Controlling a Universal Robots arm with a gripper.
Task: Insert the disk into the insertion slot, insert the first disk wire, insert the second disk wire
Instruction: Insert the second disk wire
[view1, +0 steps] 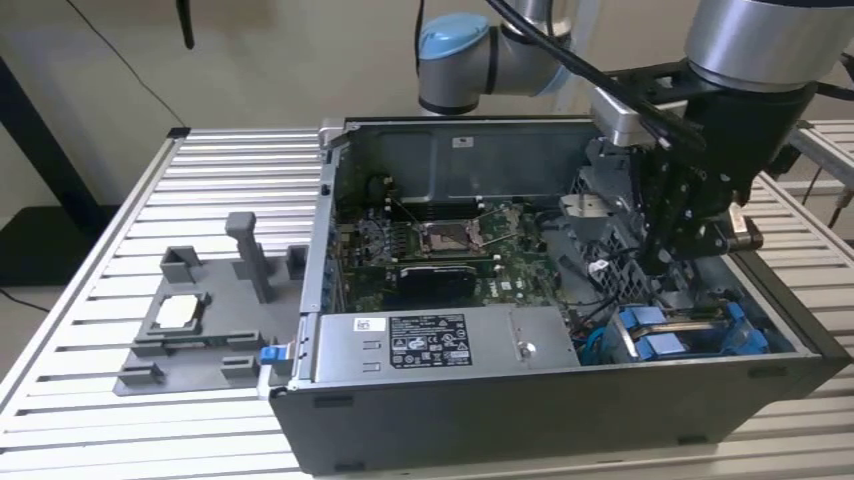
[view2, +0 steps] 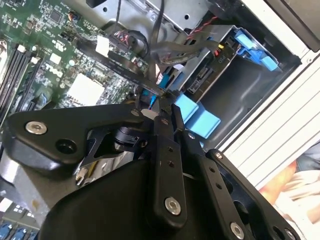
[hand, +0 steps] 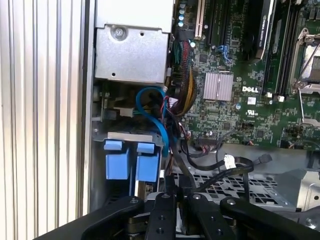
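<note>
Disk (hand: 120, 165) seen seated in insertion slot (hand: 127, 136); tool (hand: 177, 192) nearly closed, apparently pinched on disk wire (hand: 176, 167); wire plugging judged unfinished

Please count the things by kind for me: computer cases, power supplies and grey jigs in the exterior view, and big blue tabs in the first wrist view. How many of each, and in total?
Case: 1
Power supply: 1
Grey jig: 1
Blue tabs: 2
Total: 5
</note>
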